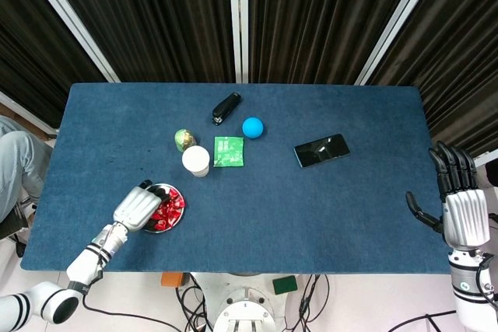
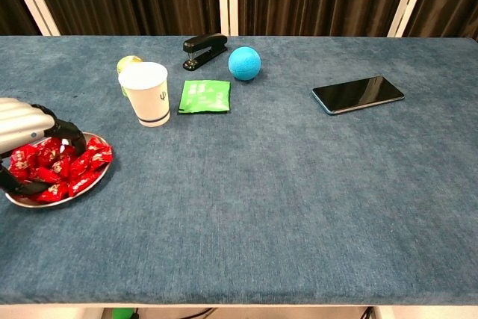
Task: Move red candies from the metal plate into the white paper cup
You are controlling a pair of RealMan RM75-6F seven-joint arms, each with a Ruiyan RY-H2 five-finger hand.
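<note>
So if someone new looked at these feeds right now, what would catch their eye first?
Probably the bright red candies heaped on the metal plate at the table's near left, with the left robot hand curled down over them. Next, the white paper cup just behind, and the blue ball further back beside a black stapler.
</note>
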